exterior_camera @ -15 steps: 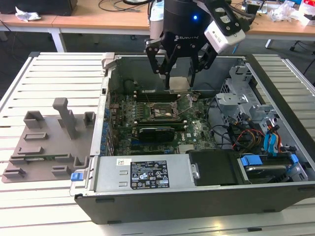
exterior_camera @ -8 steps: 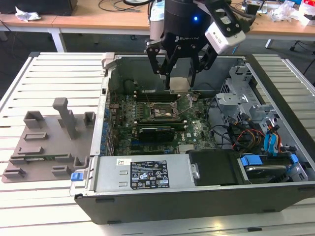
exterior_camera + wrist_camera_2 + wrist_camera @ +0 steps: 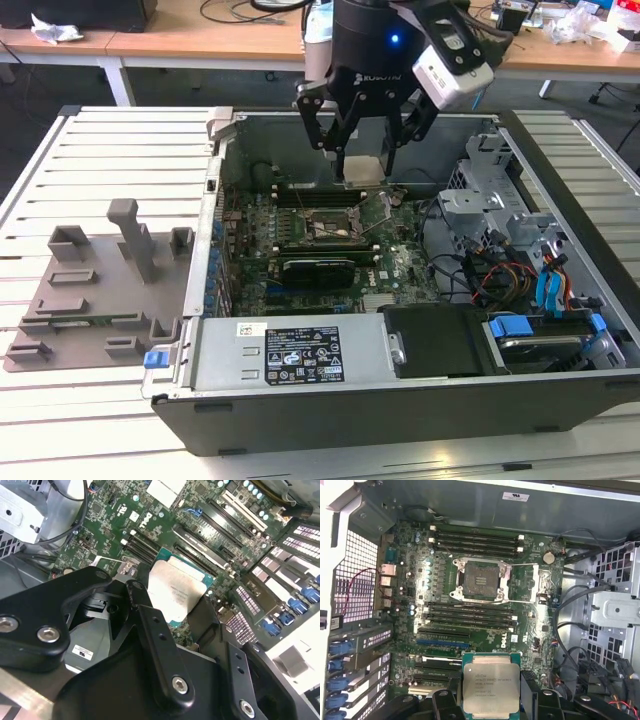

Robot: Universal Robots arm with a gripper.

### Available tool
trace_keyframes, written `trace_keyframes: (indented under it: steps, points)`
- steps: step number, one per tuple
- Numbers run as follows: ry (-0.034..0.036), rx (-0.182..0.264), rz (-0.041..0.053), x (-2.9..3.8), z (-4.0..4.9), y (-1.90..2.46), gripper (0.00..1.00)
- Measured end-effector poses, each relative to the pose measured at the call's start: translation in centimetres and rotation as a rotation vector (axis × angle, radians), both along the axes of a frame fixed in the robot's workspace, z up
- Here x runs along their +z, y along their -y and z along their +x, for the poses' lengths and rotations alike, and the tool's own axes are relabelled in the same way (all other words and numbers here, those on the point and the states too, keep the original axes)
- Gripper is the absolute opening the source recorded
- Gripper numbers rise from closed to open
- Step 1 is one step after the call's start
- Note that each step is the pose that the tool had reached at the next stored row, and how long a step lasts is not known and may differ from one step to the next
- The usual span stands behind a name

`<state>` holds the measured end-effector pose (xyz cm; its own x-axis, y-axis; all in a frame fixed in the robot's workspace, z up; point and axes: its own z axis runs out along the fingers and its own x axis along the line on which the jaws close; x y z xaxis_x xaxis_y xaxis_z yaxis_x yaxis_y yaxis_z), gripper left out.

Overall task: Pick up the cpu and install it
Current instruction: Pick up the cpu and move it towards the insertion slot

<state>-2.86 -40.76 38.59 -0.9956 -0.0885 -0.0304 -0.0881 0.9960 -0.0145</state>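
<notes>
The cpu [image 3: 362, 168], a flat square chip with a pale metal top, hangs above the motherboard [image 3: 400, 272] inside the open computer case [image 3: 400, 410]. My gripper [image 3: 363, 160] is shut on the cpu, one black finger on each side of it. In both wrist views the cpu [image 3: 490, 684] [image 3: 175, 592] sits clamped between the fingers. The bare cpu socket [image 3: 481, 580] lies below on the board, its metal frame [image 3: 540, 582] swung open beside it. In the exterior view the socket [image 3: 333, 226] is just in front of and below the held chip.
A black card [image 3: 320, 268] sits in a slot near the socket, with memory slots [image 3: 475, 539] on either side. A labelled power supply [image 3: 290, 355] lies along the case front, drive cages and cables [image 3: 520, 270] on the exterior view's right. A grey fixture tray [image 3: 95, 290] rests on the slatted table.
</notes>
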Motion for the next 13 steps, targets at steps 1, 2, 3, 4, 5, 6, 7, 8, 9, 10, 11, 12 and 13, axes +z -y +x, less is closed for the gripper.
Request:
trace_keyframes:
  steps: [1, 2, 3, 4, 5, 6, 7, 8, 9, 10, 11, 12, 13]
  points:
    - [-0.0001, 0.000, -0.0001, -0.05, 0.00, -0.04, 0.55]
    - [0.0000, 0.000, -0.0002, -0.09, 0.00, -0.07, 0.55]
    - [-0.0001, 0.000, -0.0002, -0.14, 0.00, -0.10, 0.55]
    - [0.0000, 0.000, -0.0003, -0.20, 0.00, -0.12, 0.55]
    - [-0.0001, 0.000, -0.0004, -0.30, 0.00, -0.14, 0.55]
    - [-0.0001, 0.000, -0.0004, -0.38, 0.00, -0.14, 0.55]
    - [-0.0001, 0.000, -0.0004, -0.46, 0.00, -0.15, 0.55]
    - [-0.0001, 0.000, -0.0003, -0.53, 0.00, -0.16, 0.55]
    - [-0.0001, 0.000, -0.0003, -0.62, 0.00, -0.16, 0.55]
    - [-0.0001, 0.000, -0.0003, -0.67, 0.00, -0.16, 0.55]
    - [0.0000, 0.000, -0.0002, -0.78, 0.00, -0.17, 0.55]
    - [0.0000, 0.000, -0.0002, -0.86, 0.00, -0.17, 0.55]
    - [-0.0001, 0.000, -0.0002, -0.93, 0.00, -0.16, 0.55]
